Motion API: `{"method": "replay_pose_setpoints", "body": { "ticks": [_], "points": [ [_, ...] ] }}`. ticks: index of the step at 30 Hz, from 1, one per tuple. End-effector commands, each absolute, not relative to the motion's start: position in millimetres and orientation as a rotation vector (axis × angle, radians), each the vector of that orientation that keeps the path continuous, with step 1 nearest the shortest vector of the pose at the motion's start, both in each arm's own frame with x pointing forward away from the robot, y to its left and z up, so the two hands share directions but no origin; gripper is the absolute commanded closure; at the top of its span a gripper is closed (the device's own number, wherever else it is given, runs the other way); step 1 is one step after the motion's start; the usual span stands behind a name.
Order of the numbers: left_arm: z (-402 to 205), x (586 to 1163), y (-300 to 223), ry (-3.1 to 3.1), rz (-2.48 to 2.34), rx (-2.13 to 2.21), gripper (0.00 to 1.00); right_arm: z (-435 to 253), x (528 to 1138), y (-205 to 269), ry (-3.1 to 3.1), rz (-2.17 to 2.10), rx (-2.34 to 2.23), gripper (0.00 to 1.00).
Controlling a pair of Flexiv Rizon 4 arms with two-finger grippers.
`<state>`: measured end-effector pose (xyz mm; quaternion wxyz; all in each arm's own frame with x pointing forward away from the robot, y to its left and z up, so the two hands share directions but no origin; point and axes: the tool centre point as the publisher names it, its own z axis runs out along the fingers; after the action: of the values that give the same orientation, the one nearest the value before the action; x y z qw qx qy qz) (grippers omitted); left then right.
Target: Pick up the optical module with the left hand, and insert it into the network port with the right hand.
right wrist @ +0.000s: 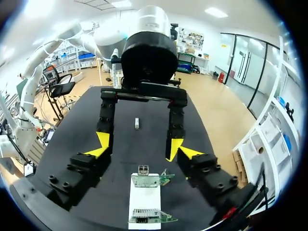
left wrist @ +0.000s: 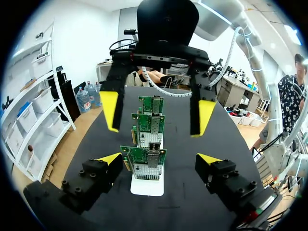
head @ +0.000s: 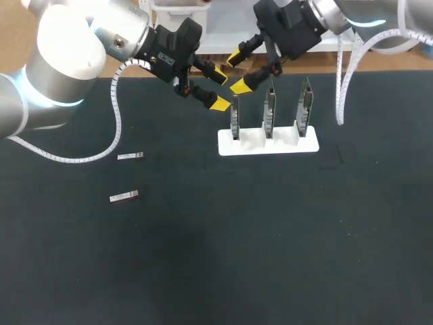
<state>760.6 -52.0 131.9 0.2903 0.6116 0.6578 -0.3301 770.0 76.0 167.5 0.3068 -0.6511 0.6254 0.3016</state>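
Three green network cards stand upright in a white stand (head: 267, 145). Both grippers hang open, facing each other over its left end. My left gripper (head: 218, 89) is beside the leftmost card (head: 235, 119). In the left wrist view that card (left wrist: 143, 162) stands between the left gripper's (left wrist: 159, 161) yellow tips, untouched, with a metal port cage (left wrist: 153, 151) on its top edge. My right gripper (head: 238, 70) hovers just above and behind, holding nothing; the left wrist view shows it (left wrist: 156, 113) ahead, over the row of cards. Two silvery optical modules (head: 130, 156) (head: 124, 196) lie on the mat at left.
The black mat (head: 237, 257) covers the table, and its far edge (head: 379, 64) runs behind the stand. In the right wrist view, one module (right wrist: 136, 123) lies far ahead beyond the left gripper (right wrist: 138, 143), and a card (right wrist: 144, 181) stands under my right gripper (right wrist: 142, 154).
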Motion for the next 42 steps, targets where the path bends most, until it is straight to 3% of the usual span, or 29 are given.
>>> {"method": "replay_pose_setpoints", "body": {
  "ticks": [1,13,14,15,16,42],
  "points": [
    [132,760,-53,1.759,-0.877,1.631,0.0,171,764,62,1.659,0.787,-1.699,0.0],
    [132,760,-53,1.759,-0.877,1.631,0.0,169,760,50,1.682,0.783,-1.663,0.0],
    [132,760,-53,1.759,-0.877,1.631,0.0,168,760,50,1.675,0.795,-1.657,0.21],
    [132,760,-53,1.759,-0.877,1.631,0.0,168,759,49,1.672,0.796,-1.655,0.64],
    [132,760,-53,1.759,-0.877,1.631,0.0,168,759,49,1.664,0.788,-1.658,1.0],
    [132,760,-53,1.759,-0.877,1.631,0.0,162,765,66,1.65,0.812,-1.637,1.0]
  ]
}}
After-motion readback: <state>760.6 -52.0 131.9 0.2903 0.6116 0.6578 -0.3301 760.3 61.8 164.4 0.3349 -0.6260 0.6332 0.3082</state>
